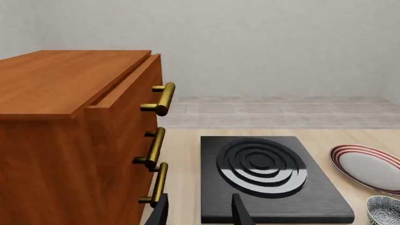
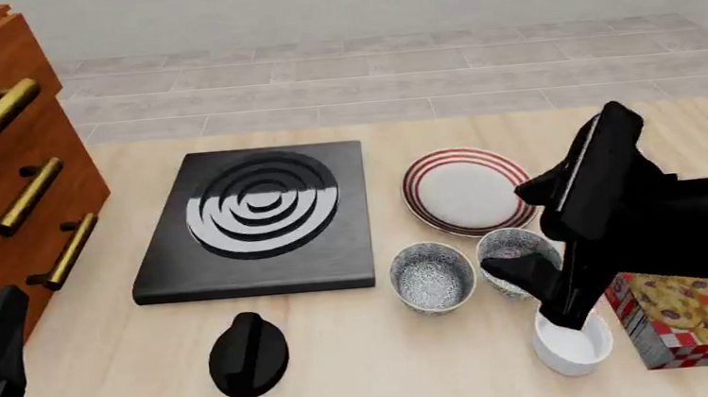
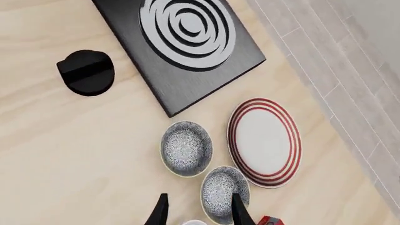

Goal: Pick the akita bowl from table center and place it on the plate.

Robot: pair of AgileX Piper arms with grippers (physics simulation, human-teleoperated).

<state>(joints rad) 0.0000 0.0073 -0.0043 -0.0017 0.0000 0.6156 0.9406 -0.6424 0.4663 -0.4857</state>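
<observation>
Right tool (image 3: pixel 197 211), released, hovers above 1 akita bowl (image 3: pixel 224 193) touching the plate (image 3: pixel 265 142) rim.

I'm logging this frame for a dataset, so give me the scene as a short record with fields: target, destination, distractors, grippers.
target: akita bowl, on the table at centre, empty, ungrasped
twin: speckled bowl just right of it, partly behind the right arm
destination: plate, empty, behind both bowls
other items: burner, black knob, ramekin, patterned box, wooden drawers
right gripper: open, above the twin and ramekin
left gripper: open, near the drawers
</observation>
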